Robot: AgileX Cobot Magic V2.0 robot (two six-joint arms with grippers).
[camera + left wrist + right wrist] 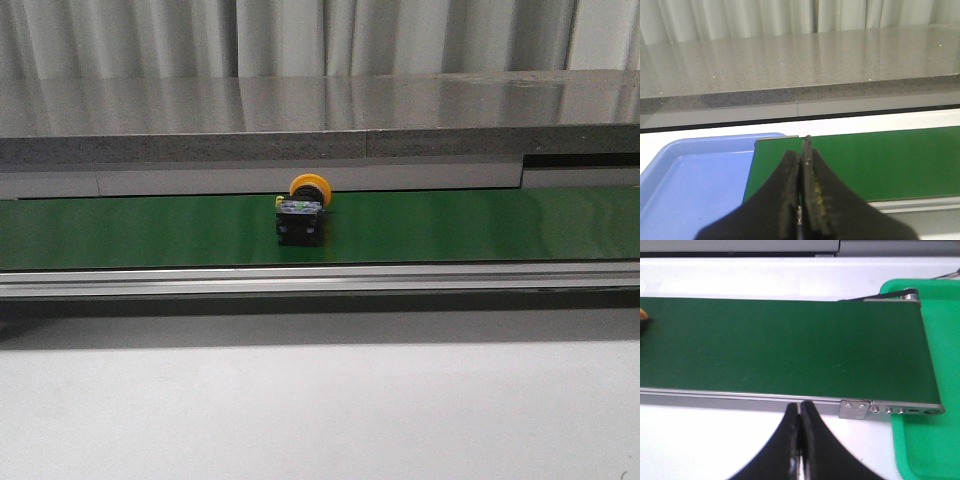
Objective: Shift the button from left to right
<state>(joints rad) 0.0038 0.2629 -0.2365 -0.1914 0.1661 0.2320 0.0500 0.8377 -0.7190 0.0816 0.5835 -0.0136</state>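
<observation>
The button [301,210], a black boxy body with an orange-yellow ring and a small green spot, stands on the green conveyor belt [480,225] near the middle of the front view. A sliver of it shows at the edge of the right wrist view [642,320]. My left gripper [801,155] is shut and empty over the belt's left end, beside the blue tray [695,185]. My right gripper [800,410] is shut and empty over the white table, just in front of the belt's metal rail. Neither gripper shows in the front view.
A green tray [930,440] sits at the belt's right end. A grey stone ledge [300,120] runs behind the belt. A metal rail [320,278] borders the belt's front edge, with white table [320,410] in front.
</observation>
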